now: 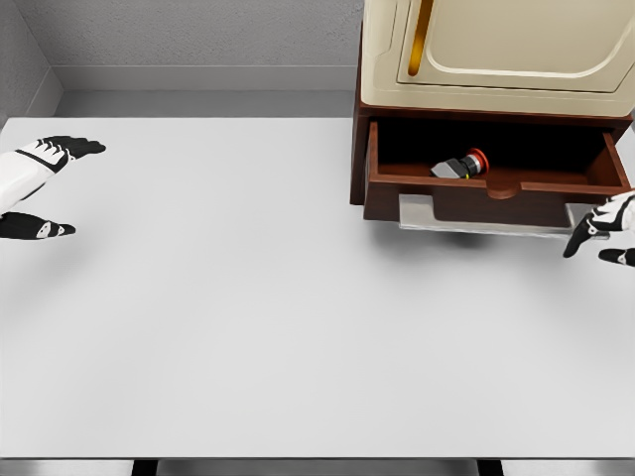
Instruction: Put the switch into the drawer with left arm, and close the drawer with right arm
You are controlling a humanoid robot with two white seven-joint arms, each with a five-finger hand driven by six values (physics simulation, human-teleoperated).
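One switch (462, 165) lies at about two o'clock, inside one open drawer (496, 187) of one cabinet (496, 59). One white table (248, 317) carries it all. Two hands show: left hand (40, 188) at nine o'clock, right hand (605, 226) at three o'clock.

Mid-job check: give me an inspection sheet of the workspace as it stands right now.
Surface: white table.
Job's things: switch, red button, lying inside the drawer; drawer pulled out of the brown cabinet.
Clutter: nothing seen.
Grippers: left hand open at the far left edge, holding nothing; right hand open near the drawer's front right corner; contact unclear.
Cables: nothing seen.
Surroundings: grey wall behind the table.
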